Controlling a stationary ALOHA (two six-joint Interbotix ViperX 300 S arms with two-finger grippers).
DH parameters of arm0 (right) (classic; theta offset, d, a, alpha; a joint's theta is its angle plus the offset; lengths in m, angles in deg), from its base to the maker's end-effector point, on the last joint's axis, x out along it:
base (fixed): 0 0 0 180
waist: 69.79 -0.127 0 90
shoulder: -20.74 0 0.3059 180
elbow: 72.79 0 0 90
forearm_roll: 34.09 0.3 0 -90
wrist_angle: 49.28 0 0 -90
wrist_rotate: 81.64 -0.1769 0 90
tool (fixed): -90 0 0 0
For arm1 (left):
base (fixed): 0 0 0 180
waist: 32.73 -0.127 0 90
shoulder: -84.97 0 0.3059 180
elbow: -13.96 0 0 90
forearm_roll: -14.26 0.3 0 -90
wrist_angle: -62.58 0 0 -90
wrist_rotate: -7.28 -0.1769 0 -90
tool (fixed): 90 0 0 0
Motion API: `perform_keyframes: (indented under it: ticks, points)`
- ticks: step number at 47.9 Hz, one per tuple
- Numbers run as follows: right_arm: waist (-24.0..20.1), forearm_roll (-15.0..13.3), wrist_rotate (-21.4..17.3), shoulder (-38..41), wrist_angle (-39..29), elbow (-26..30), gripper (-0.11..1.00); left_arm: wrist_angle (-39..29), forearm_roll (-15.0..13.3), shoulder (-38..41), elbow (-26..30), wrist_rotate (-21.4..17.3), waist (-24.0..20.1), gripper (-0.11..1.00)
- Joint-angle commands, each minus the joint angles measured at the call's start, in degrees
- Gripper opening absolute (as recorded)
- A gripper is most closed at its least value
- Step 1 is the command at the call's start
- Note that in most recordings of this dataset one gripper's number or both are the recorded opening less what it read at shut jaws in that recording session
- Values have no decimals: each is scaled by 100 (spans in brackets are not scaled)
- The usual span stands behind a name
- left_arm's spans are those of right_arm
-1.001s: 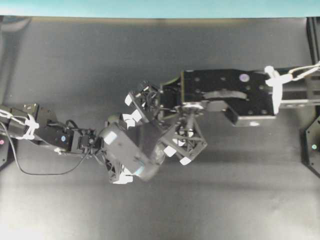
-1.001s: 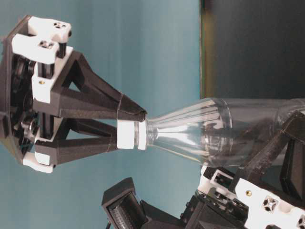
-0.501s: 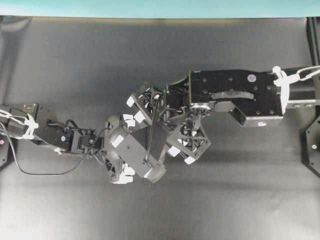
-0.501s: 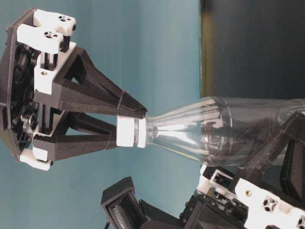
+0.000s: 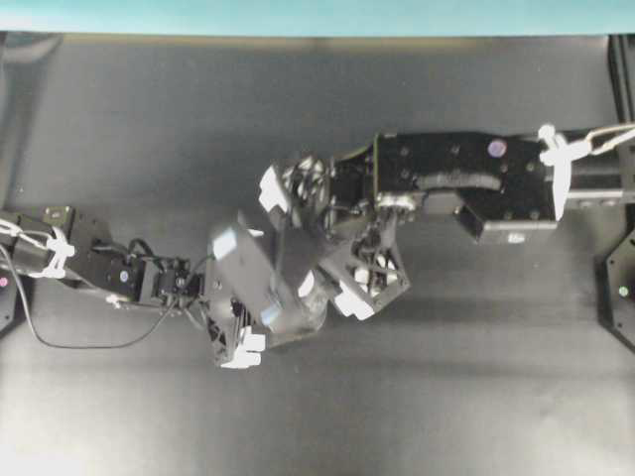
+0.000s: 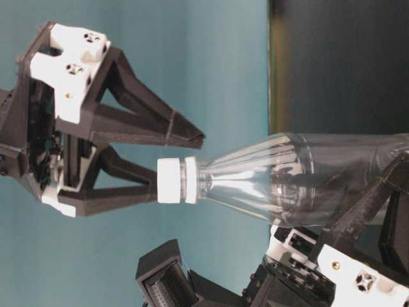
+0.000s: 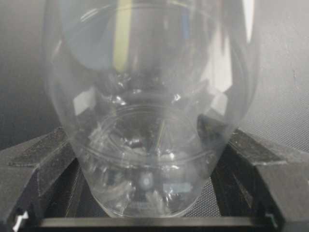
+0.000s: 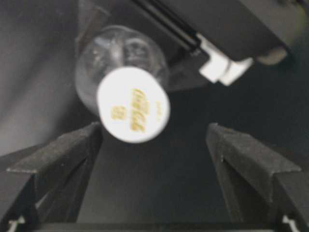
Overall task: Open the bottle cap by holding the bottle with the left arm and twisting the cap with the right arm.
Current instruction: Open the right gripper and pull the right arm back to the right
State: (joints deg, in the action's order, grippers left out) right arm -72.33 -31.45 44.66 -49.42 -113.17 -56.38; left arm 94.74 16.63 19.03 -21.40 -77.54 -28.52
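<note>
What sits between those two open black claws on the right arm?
The white bottle cap, still on the bottle, close beside one finger with a gap to the other; right wrist view shows it.

In the overhead view the bottle is mostly hidden beneath the two wrists. In the table-level view the bottle (image 6: pixel 281 179) is cut off at the right edge, its base unseen. In the left wrist view the bottle's neck is cut off at the top edge. The gold lettering on the bottle cap (image 8: pixel 133 105) is blurred but partly readable.

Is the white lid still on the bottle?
Yes. The bottle cap sits on the bottle; the right gripper is open around it.
</note>
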Motion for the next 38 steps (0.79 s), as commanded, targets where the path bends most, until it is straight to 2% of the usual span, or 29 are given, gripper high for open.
perform_keyframes:
  ticks: [1, 12, 20, 32, 38]
  points:
    - [-88, 26, -272, -369, 18, 35, 82, -105, 18, -44, 18, 9, 62, 83]
    - [-88, 26, -1046, -1020, 70, -360, 82, -378, 18, -53, 35, 9, 9, 83]
    - [-114, 26, -1802, -1573, 299, -888, 82, -457, 18, -44, 18, 9, -53, 83]
    - [-132, 26, -2786, -2382, 1345, -1837, 82, -466, 18, -62, 0, 0, -105, 83]
    - [-132, 26, -3015, -2760, 2004, -2382, 82, -466, 18, -62, -9, 0, -97, 83]
